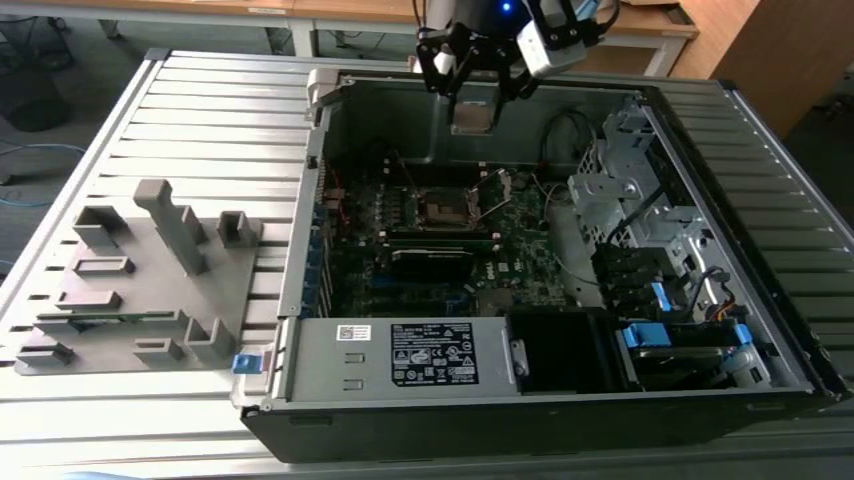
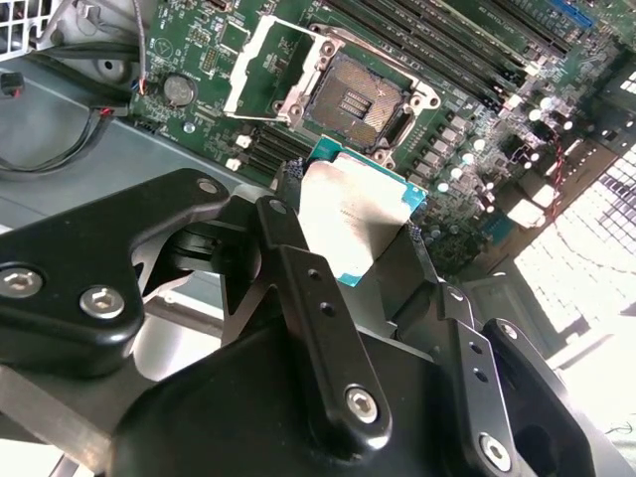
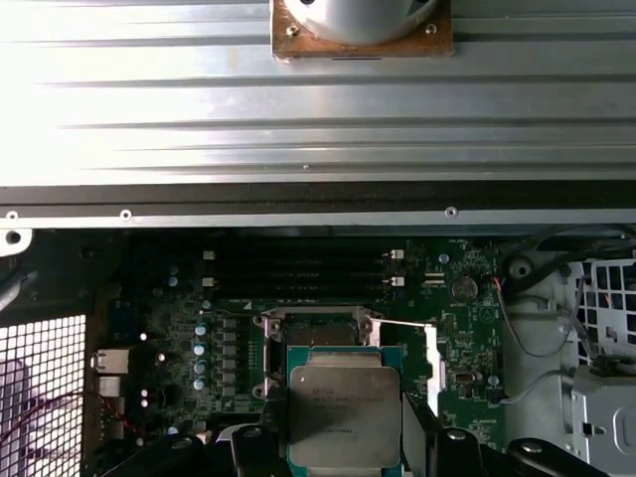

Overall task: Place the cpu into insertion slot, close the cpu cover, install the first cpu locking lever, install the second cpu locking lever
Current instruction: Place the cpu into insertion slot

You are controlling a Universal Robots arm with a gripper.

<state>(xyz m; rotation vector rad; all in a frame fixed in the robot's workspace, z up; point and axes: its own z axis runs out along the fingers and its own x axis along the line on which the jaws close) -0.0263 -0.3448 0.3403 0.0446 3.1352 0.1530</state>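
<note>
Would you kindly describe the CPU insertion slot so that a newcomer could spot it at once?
Look inside the open computer case, on the green motherboard lying on its floor. Near the board's middle sits the insertion slot, with the cpu cover swung open beside it. Unlike the long narrow memory slots, it is square, dark-centred and silver-rimmed.

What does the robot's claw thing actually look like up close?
The tool is matt black. Its two fingers are built from flat, jointed bars, pinned with shiny silver screws. In the exterior view, a pale grey box is mounted beside it.
</note>
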